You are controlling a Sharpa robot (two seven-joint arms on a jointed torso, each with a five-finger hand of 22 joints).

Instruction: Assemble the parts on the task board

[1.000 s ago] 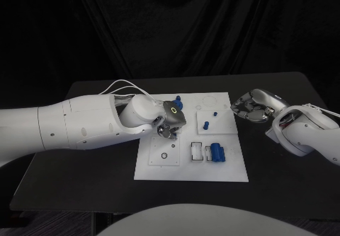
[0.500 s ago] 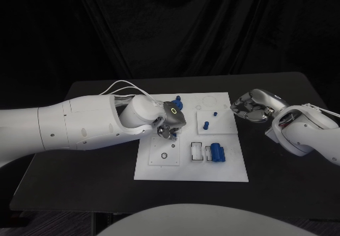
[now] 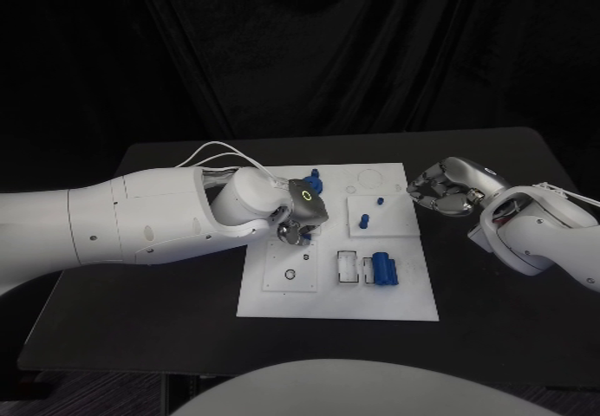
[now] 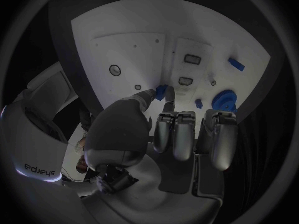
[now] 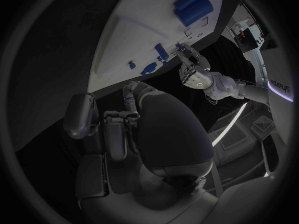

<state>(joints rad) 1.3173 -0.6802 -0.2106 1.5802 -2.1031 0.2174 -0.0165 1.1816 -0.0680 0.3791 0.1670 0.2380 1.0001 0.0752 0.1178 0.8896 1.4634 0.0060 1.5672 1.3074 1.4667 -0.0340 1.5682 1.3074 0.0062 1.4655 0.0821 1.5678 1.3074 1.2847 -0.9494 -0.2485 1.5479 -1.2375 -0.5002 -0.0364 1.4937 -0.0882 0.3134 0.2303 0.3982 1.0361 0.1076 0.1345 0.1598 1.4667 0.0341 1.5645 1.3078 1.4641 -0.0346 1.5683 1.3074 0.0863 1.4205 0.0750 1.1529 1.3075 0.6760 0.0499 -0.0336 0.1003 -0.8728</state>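
The white task board (image 3: 402, 299) lies in the middle of the black table. My left hand (image 3: 297, 227) hovers over the board's left half, and its thumb and a finger pinch a small blue part (image 4: 164, 91) well above the board (image 4: 124, 40). The other fingers (image 4: 177, 132) are curled in. My right hand (image 3: 444, 192) hangs off the board's right edge with its fingers curled and nothing in them. Two blue cylinders (image 3: 384, 269) lie side by side on the board. A blue peg (image 3: 364, 220) stands in a raised white plate (image 3: 398, 227).
A blue round part (image 3: 314, 180) sits at the board's far edge beside my left wrist, also seen as a round part (image 4: 224, 99) from the left wrist. A tiny blue piece (image 3: 380, 201) lies near the peg. Bare black table (image 3: 500, 329) surrounds the board.
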